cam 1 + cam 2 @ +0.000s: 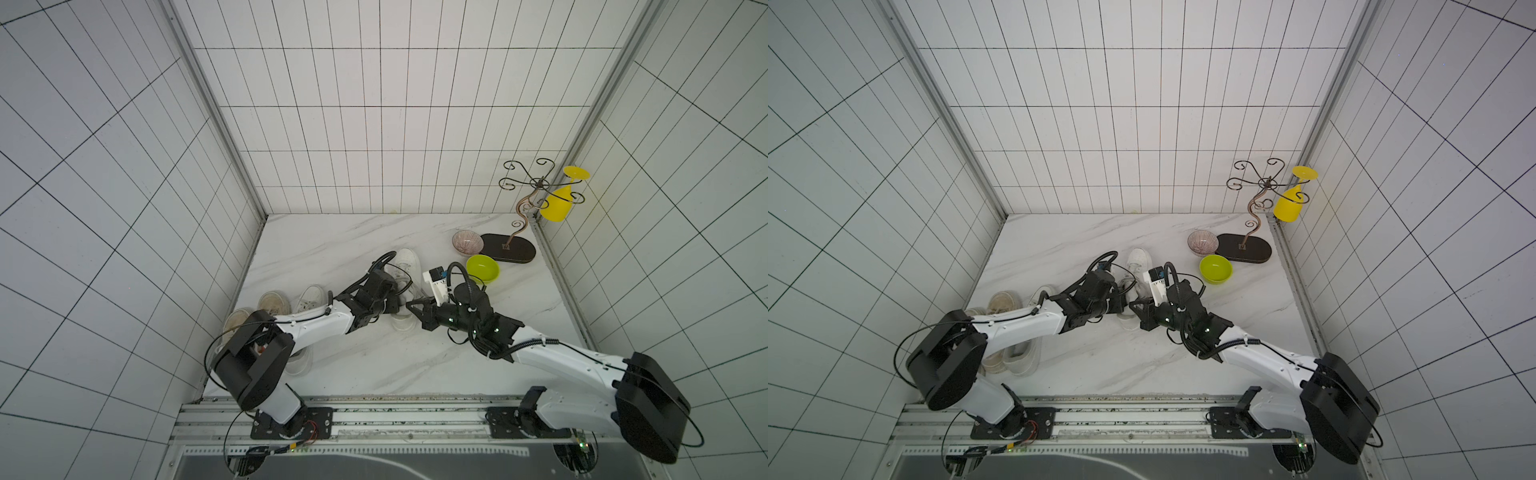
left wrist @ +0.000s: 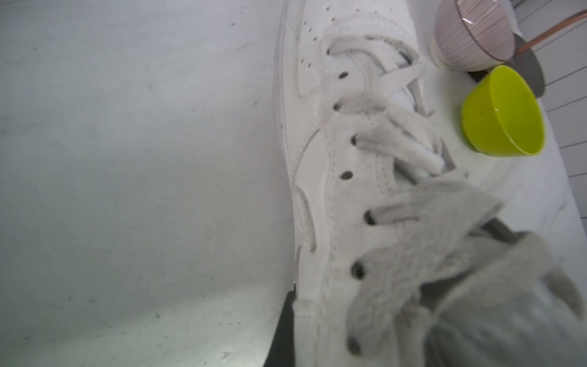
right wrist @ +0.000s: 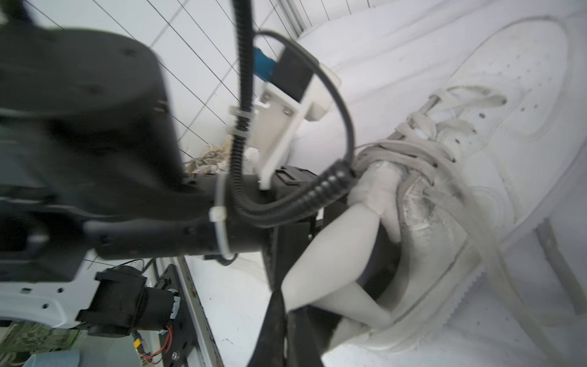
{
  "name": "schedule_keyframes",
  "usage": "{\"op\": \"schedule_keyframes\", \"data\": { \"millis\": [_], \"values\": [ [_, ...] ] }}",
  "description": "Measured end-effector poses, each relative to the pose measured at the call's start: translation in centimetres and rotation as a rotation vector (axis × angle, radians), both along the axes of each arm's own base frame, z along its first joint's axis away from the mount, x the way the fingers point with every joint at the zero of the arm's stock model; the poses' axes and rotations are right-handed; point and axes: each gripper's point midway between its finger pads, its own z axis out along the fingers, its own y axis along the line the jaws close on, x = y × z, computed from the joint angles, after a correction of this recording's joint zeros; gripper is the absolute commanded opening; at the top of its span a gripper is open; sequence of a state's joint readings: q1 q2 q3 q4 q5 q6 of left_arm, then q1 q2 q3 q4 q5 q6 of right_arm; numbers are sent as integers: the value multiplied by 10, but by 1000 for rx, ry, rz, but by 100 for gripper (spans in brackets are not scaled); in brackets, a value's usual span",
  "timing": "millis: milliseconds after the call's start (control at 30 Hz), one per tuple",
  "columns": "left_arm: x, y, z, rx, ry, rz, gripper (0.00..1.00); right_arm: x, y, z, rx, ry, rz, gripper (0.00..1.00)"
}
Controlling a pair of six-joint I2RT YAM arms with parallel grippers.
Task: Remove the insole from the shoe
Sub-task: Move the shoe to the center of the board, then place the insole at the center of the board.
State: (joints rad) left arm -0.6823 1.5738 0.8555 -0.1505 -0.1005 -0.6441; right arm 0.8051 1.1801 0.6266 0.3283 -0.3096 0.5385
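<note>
In the middle of the marble table point(image 1: 332, 249), I am working on the white shoe point(image 1: 405, 266) with both arms meeting over its heel end. My left gripper point(image 1: 395, 300) is clamping down narrow on the shoe's laced side, pinning it to the table. My right gripper point(image 3: 284, 313) is closing tight on the pale insole point(image 3: 330, 254), which is curling up out of the shoe's opening while its front part appears to be sitting inside under the tongue. The pull from here is what I am worrying about. The insole is smooth and folded, so it could slip out of my pinch if I am drawing too steeply. If the forefoot part is sticking, the whole shoe could be dragging along with it, sliding out from under my left fingers and toward the green bowl point(image 1: 482, 269) just beside it. The loose laces point(image 3: 422, 159) are lying near the opening, so a snag is possible.
</note>
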Motion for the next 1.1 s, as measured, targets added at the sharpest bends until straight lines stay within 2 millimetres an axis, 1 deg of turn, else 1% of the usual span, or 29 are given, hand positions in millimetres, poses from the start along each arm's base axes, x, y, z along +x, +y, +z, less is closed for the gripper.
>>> {"op": "schedule_keyframes", "data": {
  "millis": [100,167,267,333,433,500,567,633,733,833,933,1100],
  "values": [
    [9,21,-7,30,27,68,0,-7,-3,30,74,-66,16,0],
    [16,29,-6,51,27,98,0,-10,-7,41,100,-94,13,0],
    [25,32,-4,75,32,114,0,-12,-15,55,122,-130,-10,0],
    [33,34,-4,98,38,121,0,-11,-22,62,129,-155,-37,0],
    [50,35,-3,130,50,135,0,-11,-38,70,130,-193,-90,0],
    [69,38,-2,148,55,151,0,-11,-48,73,117,-211,-124,0],
    [89,42,-1,161,54,166,0,-9,-57,71,94,-213,-163,0],
    [111,44,1,175,46,173,0,-4,-65,62,51,-198,-209,0],
    [144,38,6,180,10,161,0,5,-79,38,-45,-149,-285,0],
    [174,23,11,166,-30,125,0,12,-93,9,-150,-84,-360,0],
    [196,4,13,141,-60,83,0,16,-106,-22,-251,-9,-423,0],
    [224,-23,17,99,-101,30,0,14,-122,-63,-374,116,-495,0]
  ]
}}
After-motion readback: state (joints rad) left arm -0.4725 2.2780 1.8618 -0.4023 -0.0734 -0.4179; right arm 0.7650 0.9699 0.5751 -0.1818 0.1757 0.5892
